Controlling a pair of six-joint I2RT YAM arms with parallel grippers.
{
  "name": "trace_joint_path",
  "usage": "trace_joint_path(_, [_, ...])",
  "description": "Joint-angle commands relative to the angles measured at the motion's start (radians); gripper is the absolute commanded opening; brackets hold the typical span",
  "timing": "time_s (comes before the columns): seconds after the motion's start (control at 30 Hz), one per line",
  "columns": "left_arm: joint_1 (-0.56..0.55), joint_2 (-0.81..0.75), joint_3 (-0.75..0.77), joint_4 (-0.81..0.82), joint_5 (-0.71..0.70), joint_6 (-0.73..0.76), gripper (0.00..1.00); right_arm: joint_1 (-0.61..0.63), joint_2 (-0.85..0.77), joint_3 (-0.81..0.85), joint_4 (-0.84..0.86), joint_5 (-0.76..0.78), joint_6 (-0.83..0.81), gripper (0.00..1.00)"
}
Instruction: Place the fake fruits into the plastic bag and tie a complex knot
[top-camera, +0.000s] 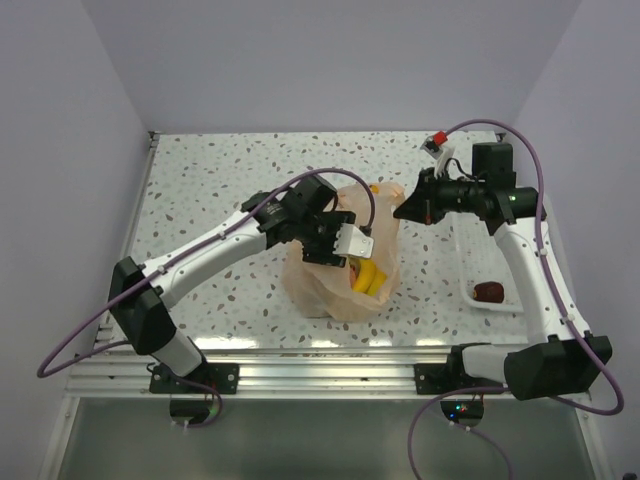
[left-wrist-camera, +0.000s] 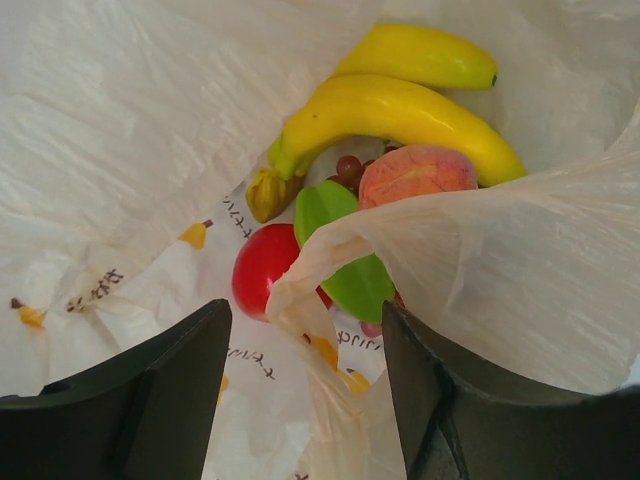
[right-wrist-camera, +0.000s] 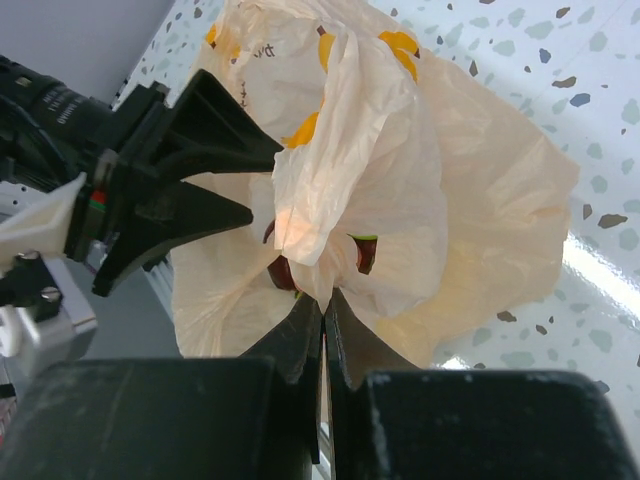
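A thin peach-orange plastic bag (top-camera: 330, 290) stands crumpled at the middle of a speckled tabletop (top-camera: 220, 180), between two black-and-white robot arms. The left gripper (left-wrist-camera: 305, 320) points down into the bag's mouth with its two fingers spread apart and released. A loose fold of the bag's edge runs up between them, not clamped. Below it, at the bottom of the bag, lie the fake fruits: a yellow banana bunch (left-wrist-camera: 400, 105), a red piece (left-wrist-camera: 260, 270), a green piece (left-wrist-camera: 350, 270), a peach-coloured piece (left-wrist-camera: 415, 172) and small dark grapes (left-wrist-camera: 348, 165), all touching in one cluster. The right gripper (right-wrist-camera: 324, 305) reaches in from the bag's far right side, its fingers clenched tightly on a gathered bunch of the bag's upper plastic. Well apart, on the right side of the table, a dark maroon fruit (top-camera: 489, 291) sits in a white basket (top-camera: 468, 297).
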Motion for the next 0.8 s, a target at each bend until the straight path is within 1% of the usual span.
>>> trace_joint_path(0.0, [0.0,0.024,-0.015,-0.018,0.047,0.071,0.67,-0.002,-0.032,0.01,-0.016,-0.006,0.011,0.0])
trace_joint_path(0.1, [0.002,0.047,-0.026,-0.005,0.051,0.07,0.63,-0.002,-0.035,0.013,-0.022,-0.001,0.01,0.0])
trace_joint_path(0.13, [0.0,0.051,-0.027,-0.001,0.05,0.07,0.58,-0.002,-0.036,0.012,-0.023,-0.003,0.008,0.0])
trace_joint_path(0.2, [0.002,0.062,-0.03,0.004,0.037,0.07,0.52,-0.003,-0.036,0.012,-0.028,0.002,0.007,0.0])
trace_joint_path(0.23, [0.002,0.062,-0.035,0.022,0.028,0.067,0.45,-0.003,-0.036,0.01,-0.029,0.0,0.007,0.0])
trace_joint_path(0.3, [0.002,0.055,-0.056,0.056,-0.002,0.067,0.39,-0.002,-0.035,0.01,-0.029,0.002,0.004,0.0])
trace_joint_path(0.33, [0.002,0.052,-0.075,0.067,-0.013,0.065,0.35,-0.002,-0.038,0.004,-0.026,0.0,0.003,0.0])
trace_joint_path(0.4, [0.002,0.048,-0.096,0.106,-0.058,0.064,0.33,-0.003,-0.038,-0.004,-0.01,0.0,0.01,0.0])
trace_joint_path(0.53, [0.005,0.015,-0.154,0.177,-0.124,0.056,0.58,-0.003,-0.036,-0.014,-0.008,-0.004,0.01,0.0])
trace_joint_path(0.77, [0.008,-0.014,-0.155,0.183,-0.121,0.06,0.62,-0.003,-0.038,-0.011,-0.009,-0.007,0.01,0.0])
